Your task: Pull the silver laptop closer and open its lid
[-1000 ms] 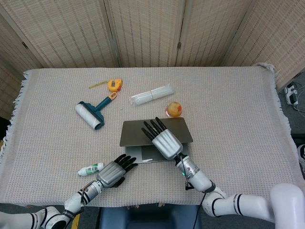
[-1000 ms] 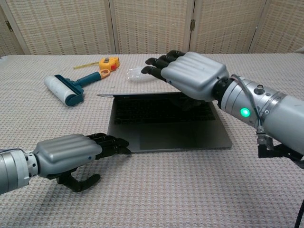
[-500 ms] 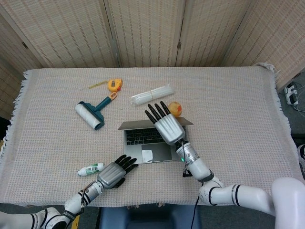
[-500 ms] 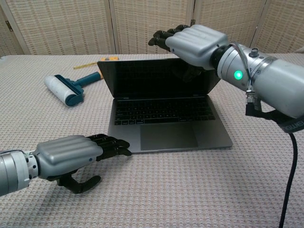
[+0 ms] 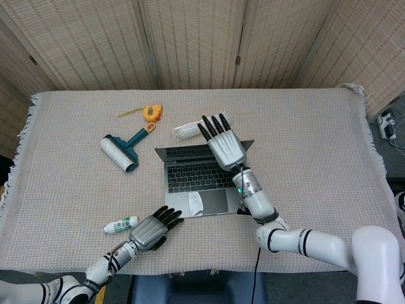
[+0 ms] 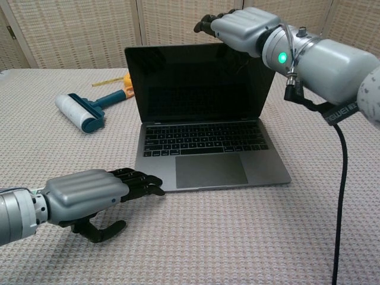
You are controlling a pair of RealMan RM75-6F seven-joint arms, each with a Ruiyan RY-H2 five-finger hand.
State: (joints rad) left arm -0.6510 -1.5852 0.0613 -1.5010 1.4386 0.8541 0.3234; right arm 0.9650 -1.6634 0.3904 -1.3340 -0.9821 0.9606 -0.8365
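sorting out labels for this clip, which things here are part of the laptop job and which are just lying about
Part of the job:
silver laptop, lid up, screen dark
right hand at the lid's top edge
left hand resting by the laptop's front left corner

Just lying about:
lint roller
yellow tape measure
bundle of white ties
small white bottle

Probably a lab, woven folding screens (image 5: 190, 44), cloth-covered table (image 5: 316, 158)
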